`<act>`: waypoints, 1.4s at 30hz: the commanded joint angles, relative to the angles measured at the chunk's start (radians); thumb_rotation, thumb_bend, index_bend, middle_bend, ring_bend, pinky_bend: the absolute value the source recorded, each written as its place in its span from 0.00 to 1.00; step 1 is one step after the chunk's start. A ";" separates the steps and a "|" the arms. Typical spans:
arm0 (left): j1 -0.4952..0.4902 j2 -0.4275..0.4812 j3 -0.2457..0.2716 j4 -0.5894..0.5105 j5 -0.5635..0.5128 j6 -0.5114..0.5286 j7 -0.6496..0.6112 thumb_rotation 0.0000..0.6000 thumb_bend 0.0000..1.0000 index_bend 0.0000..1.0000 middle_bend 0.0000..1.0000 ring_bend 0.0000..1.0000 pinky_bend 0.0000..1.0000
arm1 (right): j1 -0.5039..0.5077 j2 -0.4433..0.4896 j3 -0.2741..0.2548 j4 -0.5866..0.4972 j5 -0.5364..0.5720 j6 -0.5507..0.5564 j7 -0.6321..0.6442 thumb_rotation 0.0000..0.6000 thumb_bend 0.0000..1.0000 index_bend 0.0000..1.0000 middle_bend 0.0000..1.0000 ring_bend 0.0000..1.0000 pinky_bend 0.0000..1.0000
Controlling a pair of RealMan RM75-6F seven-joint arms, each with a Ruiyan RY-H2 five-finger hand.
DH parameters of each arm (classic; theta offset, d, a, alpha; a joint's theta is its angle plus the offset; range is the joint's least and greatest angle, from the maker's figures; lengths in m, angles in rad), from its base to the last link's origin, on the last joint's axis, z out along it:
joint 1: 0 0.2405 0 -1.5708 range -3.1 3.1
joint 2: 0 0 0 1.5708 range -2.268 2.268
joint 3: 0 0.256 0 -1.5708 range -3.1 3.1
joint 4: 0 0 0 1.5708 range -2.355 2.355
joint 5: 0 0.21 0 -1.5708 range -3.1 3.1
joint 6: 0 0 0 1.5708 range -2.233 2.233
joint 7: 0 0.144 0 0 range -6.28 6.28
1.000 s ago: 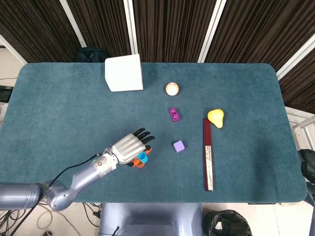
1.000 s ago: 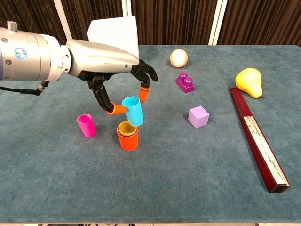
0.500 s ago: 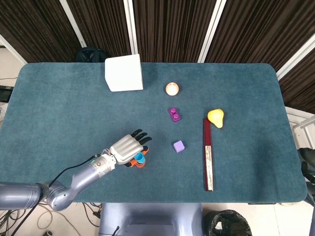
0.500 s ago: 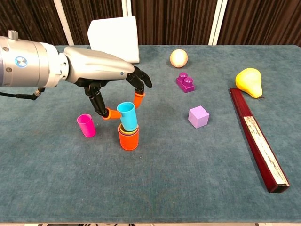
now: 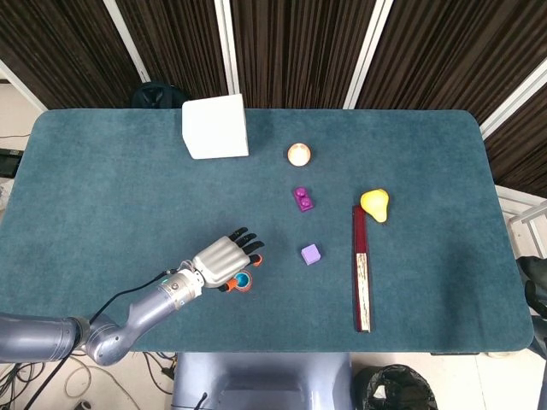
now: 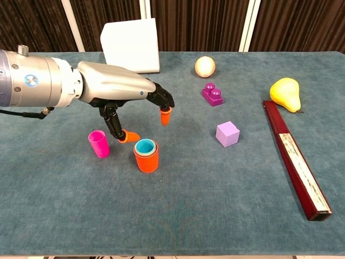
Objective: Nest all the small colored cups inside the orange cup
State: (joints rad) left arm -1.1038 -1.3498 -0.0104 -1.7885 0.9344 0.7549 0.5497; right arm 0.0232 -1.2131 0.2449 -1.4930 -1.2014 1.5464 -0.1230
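Blue cup [image 6: 144,146] has dropped out of our left hand [image 6: 141,108] since a sec ago & now sits fully down in the orange cup [image 6: 146,160], rim just showing w/ a yellow one around it. Left hand is empty now, fingers apart, hovering just above & behind the stack. So that's one more nested; we reckon only the pink cup [image 6: 98,143] is left.

Pink cup stands upright on the counter [image 6: 178,216], just left of the hand, near the stack, not touching it. Thumb tip hangs between pink cup & stack, so we'd watch for a knock when reaching over.

Right of the hand: lilac cube [image 6: 227,134], well apart. Further right, dark wood bar [image 6: 296,160]. Beyond the hand: purple brick [image 6: 213,94], ball [image 6: 205,67], pear [image 6: 285,93], white box [image 6: 131,45]. None block the way. Right hand not in either view.
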 commanded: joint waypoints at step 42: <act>0.182 0.109 0.101 0.048 0.158 0.073 -0.146 1.00 0.34 0.30 0.09 0.00 0.00 | -0.001 -0.001 -0.001 -0.008 -0.003 0.008 -0.013 1.00 0.42 0.04 0.00 0.03 0.01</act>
State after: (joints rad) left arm -0.9203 -1.2305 0.0963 -1.7526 1.0892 0.8332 0.4054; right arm 0.0220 -1.2142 0.2443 -1.5006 -1.2044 1.5547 -0.1359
